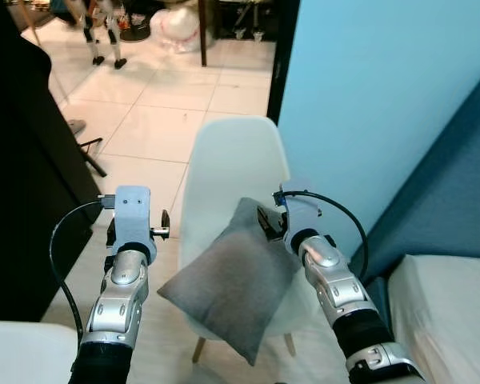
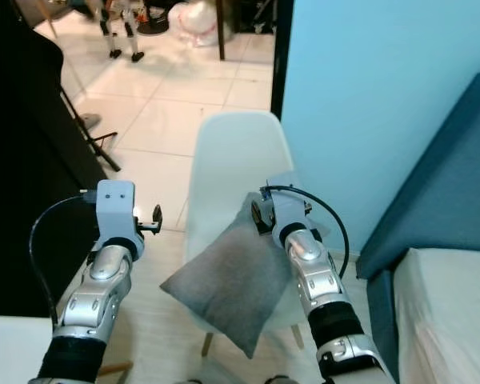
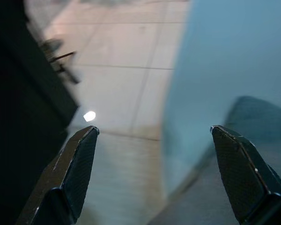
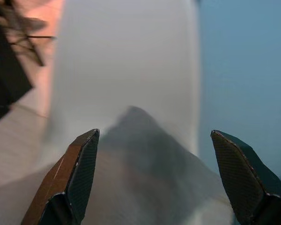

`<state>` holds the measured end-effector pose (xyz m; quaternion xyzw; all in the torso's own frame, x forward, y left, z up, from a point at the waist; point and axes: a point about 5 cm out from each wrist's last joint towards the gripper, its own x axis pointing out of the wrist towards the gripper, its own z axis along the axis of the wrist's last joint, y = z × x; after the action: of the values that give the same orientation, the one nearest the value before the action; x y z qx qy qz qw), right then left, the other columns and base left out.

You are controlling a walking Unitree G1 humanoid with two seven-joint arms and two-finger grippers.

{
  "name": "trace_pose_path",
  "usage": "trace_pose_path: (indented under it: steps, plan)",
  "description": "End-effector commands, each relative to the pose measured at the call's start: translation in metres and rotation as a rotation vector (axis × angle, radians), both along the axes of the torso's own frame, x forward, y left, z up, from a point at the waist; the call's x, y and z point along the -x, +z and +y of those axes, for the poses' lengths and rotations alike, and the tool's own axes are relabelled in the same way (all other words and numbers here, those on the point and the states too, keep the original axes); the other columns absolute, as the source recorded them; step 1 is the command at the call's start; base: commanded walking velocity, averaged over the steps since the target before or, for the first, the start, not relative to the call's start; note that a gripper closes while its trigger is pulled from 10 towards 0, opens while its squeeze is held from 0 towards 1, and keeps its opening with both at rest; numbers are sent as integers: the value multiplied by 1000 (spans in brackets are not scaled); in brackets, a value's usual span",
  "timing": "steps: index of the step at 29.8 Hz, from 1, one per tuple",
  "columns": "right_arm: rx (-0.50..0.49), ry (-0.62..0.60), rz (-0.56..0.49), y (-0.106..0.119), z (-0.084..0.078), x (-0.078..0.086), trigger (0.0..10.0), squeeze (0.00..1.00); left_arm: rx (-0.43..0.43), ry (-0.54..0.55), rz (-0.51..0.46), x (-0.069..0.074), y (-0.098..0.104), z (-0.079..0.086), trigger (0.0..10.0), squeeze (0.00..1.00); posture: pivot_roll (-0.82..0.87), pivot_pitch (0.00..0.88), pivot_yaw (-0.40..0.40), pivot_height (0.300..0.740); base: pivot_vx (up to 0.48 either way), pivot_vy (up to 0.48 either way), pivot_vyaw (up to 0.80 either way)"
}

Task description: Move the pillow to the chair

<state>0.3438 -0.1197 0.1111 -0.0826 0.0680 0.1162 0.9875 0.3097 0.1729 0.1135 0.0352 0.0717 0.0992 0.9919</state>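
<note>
Grey square pillow [image 1: 232, 276] lies tilted on white chair [image 1: 234, 164]

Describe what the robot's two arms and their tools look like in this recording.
Both arms are jointed silver-grey metal segments with black bands near the elbows. Each wrist carries a pale blue-grey boxy housing, with a black cable looping from it back along the forearm. The left tool and right tool each have two long black tapered fingers with a finely textured inner face.

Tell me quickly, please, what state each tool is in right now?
Left tool: open, holding nothing, raised left of the chair.
Right tool: open, holding nothing, just above the pillow on the chair.
</note>
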Motion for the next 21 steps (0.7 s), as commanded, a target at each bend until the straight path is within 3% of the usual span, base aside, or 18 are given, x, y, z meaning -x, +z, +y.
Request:
trace_pose_path:
  steps: [1, 21]
  plan:
    - [-15, -13, 19, -3, -4, 2, 10000, 0, 3, 2, 10, 0, -2, -1, 10000, 0, 9, 109, -16, 721, 0, 0, -800]
    - [-8, -20, 21, -2, -5, 1, 10000, 0, -3, -8, 9, -1, -2, -2, 10000, 0, 9, 101, -13, 721, 0, 0, -800]
